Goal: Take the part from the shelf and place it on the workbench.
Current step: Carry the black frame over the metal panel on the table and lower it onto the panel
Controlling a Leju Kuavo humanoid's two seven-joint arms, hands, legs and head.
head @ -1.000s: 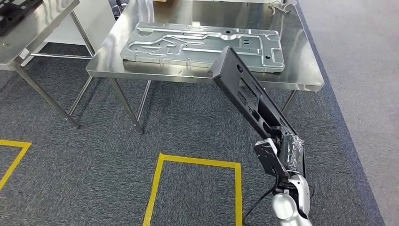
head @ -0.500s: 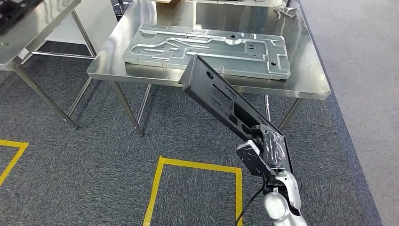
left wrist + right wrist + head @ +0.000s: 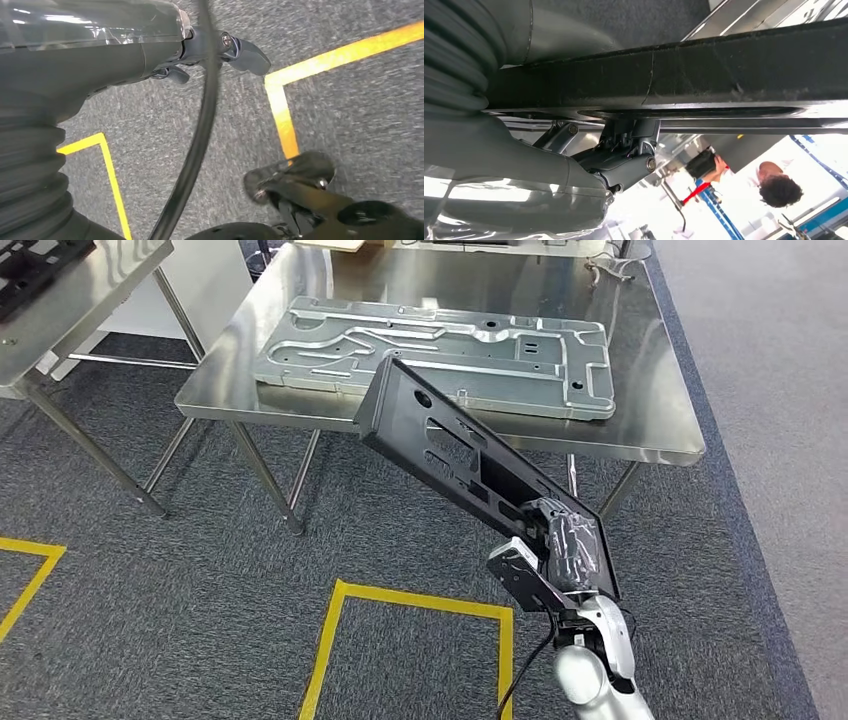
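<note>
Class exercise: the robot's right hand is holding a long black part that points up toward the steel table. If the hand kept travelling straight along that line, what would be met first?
Probably the silver stamped plate on the steel workbench. The black part in the right hand leads, its far end overlapping the plate's near edge; depth is unclear, so it may pass above.

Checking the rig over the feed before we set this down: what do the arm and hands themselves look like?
The right arm is rounded silver, with a black cable beside it. The right hand is dark grey with a glossy clear wrap. The left hand has a grey ribbed cover, darker fingers and the same shiny wrap; a black cable crosses it.
</note>
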